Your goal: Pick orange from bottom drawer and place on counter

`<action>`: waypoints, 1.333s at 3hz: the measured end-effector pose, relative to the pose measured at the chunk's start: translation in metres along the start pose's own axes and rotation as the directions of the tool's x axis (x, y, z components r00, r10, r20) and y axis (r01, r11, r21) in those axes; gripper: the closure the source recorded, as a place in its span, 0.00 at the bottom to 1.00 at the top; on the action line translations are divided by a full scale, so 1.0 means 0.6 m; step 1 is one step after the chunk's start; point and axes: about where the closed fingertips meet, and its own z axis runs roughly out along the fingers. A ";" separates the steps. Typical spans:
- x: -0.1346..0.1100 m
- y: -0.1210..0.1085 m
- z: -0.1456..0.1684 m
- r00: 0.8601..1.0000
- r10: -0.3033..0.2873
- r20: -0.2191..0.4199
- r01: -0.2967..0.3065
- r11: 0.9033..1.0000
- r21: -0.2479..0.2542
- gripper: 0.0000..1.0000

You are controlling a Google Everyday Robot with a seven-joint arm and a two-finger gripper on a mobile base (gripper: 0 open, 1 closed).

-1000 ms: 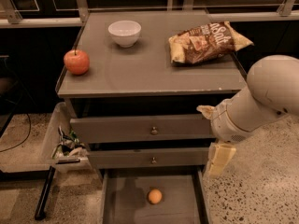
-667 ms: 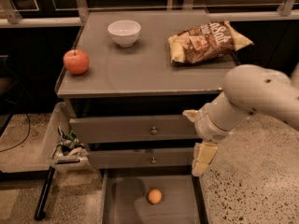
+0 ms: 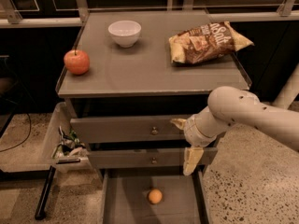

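A white bowl (image 3: 124, 32), apple (image 3: 76, 62) and chip bag (image 3: 208, 42) are sitting apart. A littered bin (image 3: 49, 135) is standing left of my gripper (image 3: 183, 146), which is hanging before the cabinet (image 3: 121, 129).

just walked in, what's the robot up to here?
One-arm robot going for the orange, which lies in the open bottom drawer. Its hand hangs open in front of the two shut upper drawers, above the bottom drawer, nothing grasped yet. The counter holds an apple, a white bowl and a chip bag.
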 end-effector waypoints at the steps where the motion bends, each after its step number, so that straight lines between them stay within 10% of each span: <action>1: 0.031 0.013 0.029 0.997 -0.064 0.044 0.061 0.997 0.051 0.00; 4: 0.062 0.034 0.074 0.988 -0.111 0.104 0.103 0.991 0.079 0.00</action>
